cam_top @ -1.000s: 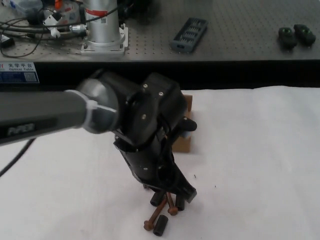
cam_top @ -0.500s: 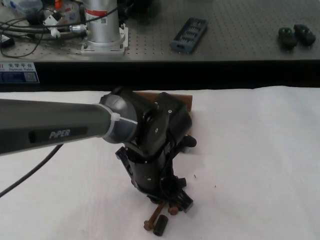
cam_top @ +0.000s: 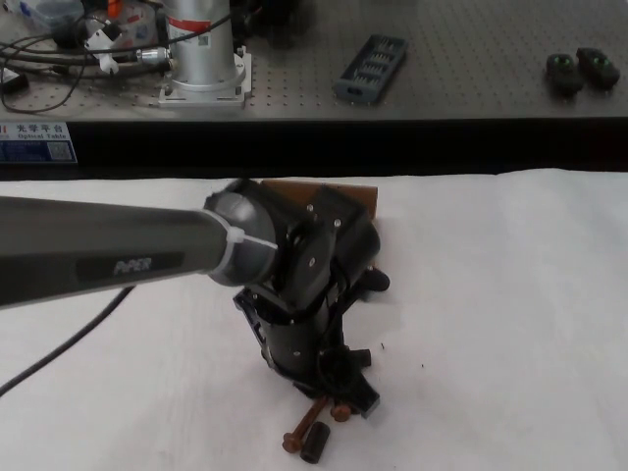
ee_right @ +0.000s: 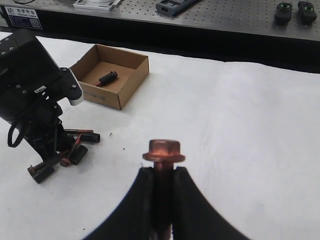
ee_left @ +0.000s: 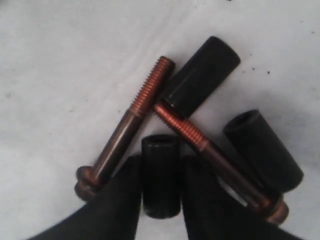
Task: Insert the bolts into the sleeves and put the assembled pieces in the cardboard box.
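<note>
My left gripper [ee_left: 161, 170] is down on a small pile on the white cloth, its fingers [ee_left: 125, 200] pressed against both sides of a short black sleeve [ee_left: 160, 150]. Two copper bolts [ee_left: 132, 125] [ee_left: 210, 155] and two more black sleeves [ee_left: 202, 75] [ee_left: 262, 150] lie around it. In the high view the left gripper [cam_top: 339, 388] stands over that pile, with a bolt [cam_top: 302, 430] and a sleeve [cam_top: 314, 446] showing in front. My right gripper [ee_right: 162, 172] is shut on a copper bolt [ee_right: 164, 150], head up. The cardboard box [ee_right: 131, 75] holds one assembled piece [ee_right: 105, 78].
The left arm [cam_top: 98, 260] crosses the high view from the left and hides most of the cardboard box [cam_top: 358, 196]. White cloth [cam_top: 510, 294] lies open to the right. Behind it, a perforated bench carries a silver post [cam_top: 201, 49], a dark tray [cam_top: 371, 64] and cables.
The left arm has swung inward and lowered its gripper onto the pile. In the last half second it only shifted slightly.
</note>
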